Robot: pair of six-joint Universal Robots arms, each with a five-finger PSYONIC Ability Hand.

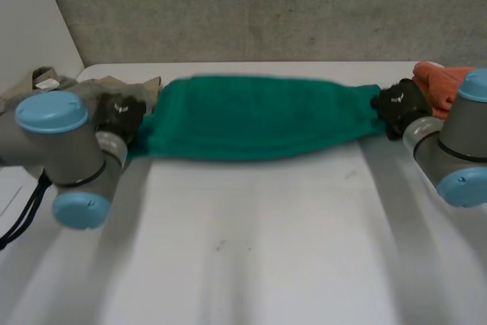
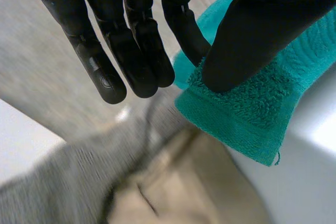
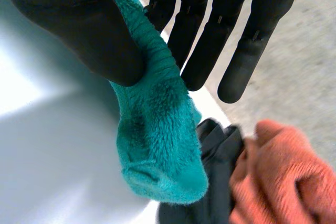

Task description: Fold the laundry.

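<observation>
Bench (image 1: 251, 249): white, broad, its near half bare; a grey wall (image 1: 266, 5) stands behind its far edge.

Green towel (image 1: 255, 118): one piece of thick pile, drawn out lengthwise across the far part of the bench and spanning from one hand to the other. Its middle sags a little toward me. I cannot tell whether it rests on the bench or hangs just above it.

Left arm (image 1: 61, 150): grey joints with light-blue caps, reaching in at the towel's left end.

Right arm (image 1: 453, 142): the same make, reaching in at the towel's right end.

Grey and beige clothes (image 1: 53, 81): a loose heap at the bench's far left corner, just behind the left hand. The left wrist view shows it lying under the fingertips, close to the towel's hemmed end.

Orange cloth (image 1: 441, 85): fleecy and bunched at the far right, just beyond the right hand.

Dark garment (image 3: 215, 182): crumpled between the orange cloth and the towel's hanging end, touching both.

Left hand (image 1: 122, 118): black. The thumb clamps the towel's end corner against one of the fingers (image 2: 105, 61), and the others stay straight and spread, clear of the cloth.

Right hand (image 1: 399, 106): black. The thumb pinches the towel's other end against the nearest of the fingers (image 3: 247, 51), and the others stand straight, off the cloth.
</observation>
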